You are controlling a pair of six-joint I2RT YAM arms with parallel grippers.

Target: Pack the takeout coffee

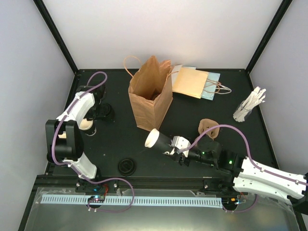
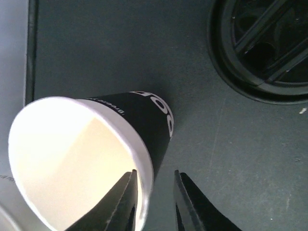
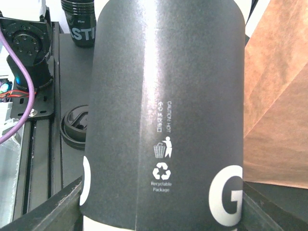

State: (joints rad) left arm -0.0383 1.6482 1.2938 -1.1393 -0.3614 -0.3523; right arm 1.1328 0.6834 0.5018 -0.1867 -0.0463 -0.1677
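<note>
At the left edge of the table [image 1: 115, 144], a paper cup [image 2: 72, 159] sits with its mouth showing. The left gripper [image 2: 155, 173] straddles its rim, one finger inside and one outside, the jaws slightly parted and the outer finger clear of the black sleeve. A black lid [image 2: 262, 48] lies on the table near this cup. Toward the middle, the right gripper [image 1: 174, 144] is clenched on a second cup [image 1: 159, 139], which is tipped on its side with its mouth to the left, just on the near side of an open brown bag [image 1: 150, 96].
</note>
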